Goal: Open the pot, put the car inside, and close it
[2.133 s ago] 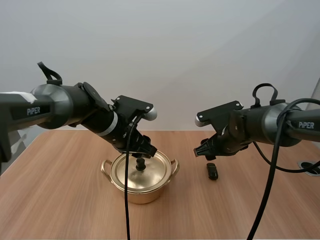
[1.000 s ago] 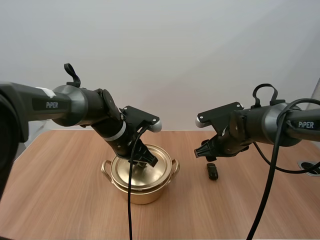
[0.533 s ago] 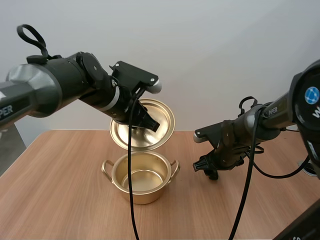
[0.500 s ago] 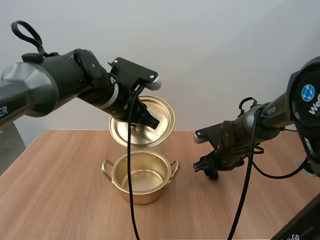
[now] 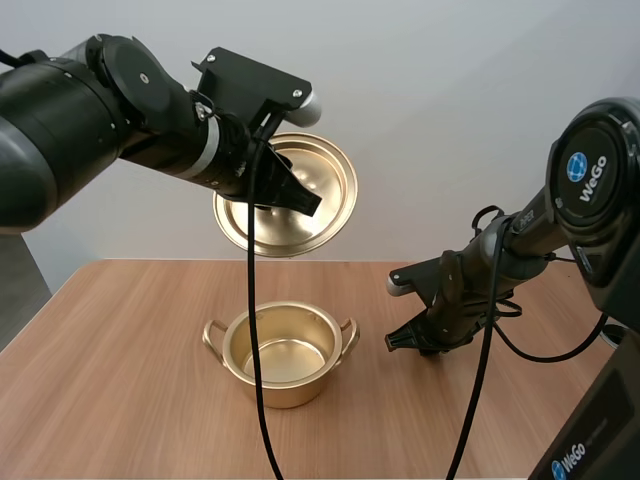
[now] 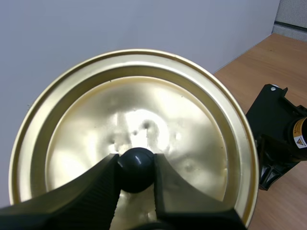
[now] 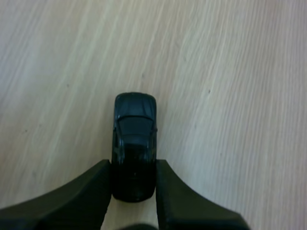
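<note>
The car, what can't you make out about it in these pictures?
- Right wrist view: the car is seen from above, so its own body hides the wheels and underside. Whether it rests on the table is unclear.
- High view: the right gripper hides it.

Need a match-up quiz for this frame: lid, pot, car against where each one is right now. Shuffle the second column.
1. lid
2. pot
3. car

A. standing open on the table
B. pinched in the right gripper, down at the table
C. held in the air by its knob in the left gripper

Pairs: 1-C, 2-A, 3-B
</note>
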Controlling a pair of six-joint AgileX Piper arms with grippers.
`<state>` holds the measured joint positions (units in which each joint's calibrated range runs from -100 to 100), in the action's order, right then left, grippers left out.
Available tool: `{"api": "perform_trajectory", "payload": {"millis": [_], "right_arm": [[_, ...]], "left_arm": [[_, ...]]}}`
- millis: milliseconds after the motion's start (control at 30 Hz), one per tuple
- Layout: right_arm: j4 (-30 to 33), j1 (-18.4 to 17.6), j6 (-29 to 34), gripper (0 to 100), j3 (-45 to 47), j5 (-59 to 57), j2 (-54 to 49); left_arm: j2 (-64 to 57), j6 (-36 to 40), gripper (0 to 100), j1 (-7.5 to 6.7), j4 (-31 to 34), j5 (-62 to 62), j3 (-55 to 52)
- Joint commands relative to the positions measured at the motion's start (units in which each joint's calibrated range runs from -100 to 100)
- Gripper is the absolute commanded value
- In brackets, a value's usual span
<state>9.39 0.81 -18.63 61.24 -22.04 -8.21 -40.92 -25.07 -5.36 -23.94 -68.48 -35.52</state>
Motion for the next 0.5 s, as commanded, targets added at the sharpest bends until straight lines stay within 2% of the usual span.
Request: {"api": "perform_trajectory", "payload": {"millis": [0,233,467], "right_arm": [[-0.12,-0.01,0.0,0,-0.03,0.29,-0.01],[0.77,-0.01,0.0,0,-0.03,-0.25,-1.2],[0.89,-0.01,-2.24,0,-0.03,-1.46,-11.73]], "left_arm": [[-0.14,0.01,0,0.01,-0.01,-0.22,0.09],[-1.45,0.01,0,0.01,-0.01,-0.38,0.23],[-3.03,1.83,0,0.01,-0.49,2.83,0.8]]}}
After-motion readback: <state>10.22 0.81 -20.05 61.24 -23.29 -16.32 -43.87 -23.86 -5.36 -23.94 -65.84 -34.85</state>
